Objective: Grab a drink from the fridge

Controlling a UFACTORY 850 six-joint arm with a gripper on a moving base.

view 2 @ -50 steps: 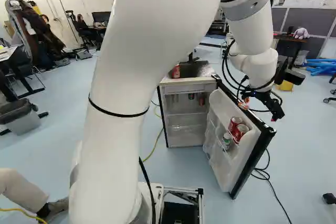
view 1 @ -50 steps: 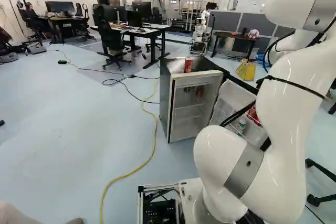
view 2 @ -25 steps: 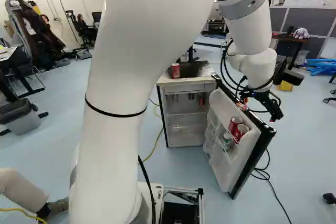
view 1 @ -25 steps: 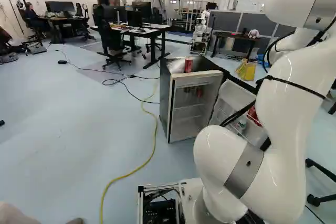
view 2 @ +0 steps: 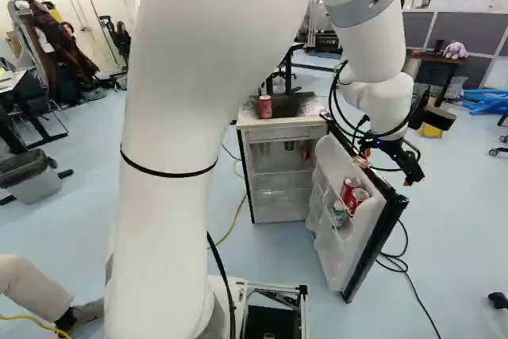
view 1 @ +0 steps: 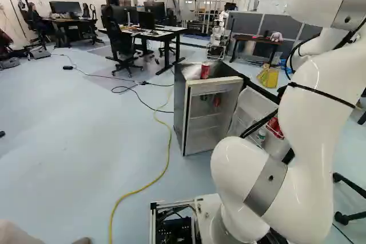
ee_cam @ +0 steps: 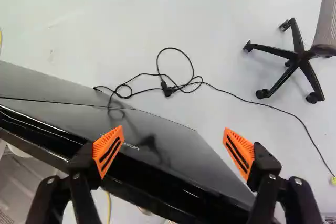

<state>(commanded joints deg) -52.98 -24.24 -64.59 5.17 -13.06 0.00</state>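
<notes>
Right base view, right of centre: red cans (view 2: 350, 188) sit in the fridge door (view 2: 357, 240), while we hold our fingers (ee_cam: 108, 149) wide and empty near its edge, probably to push it shut.

Glossy white arm, black cables.

Yellow cable (view 1: 168, 152) on the pale floor (view 1: 74, 141), black chair (view 1: 120, 45) beside a desk (view 1: 174, 29)

A red can (view 2: 265, 106) stands on the fridge (view 2: 286, 133).
</notes>
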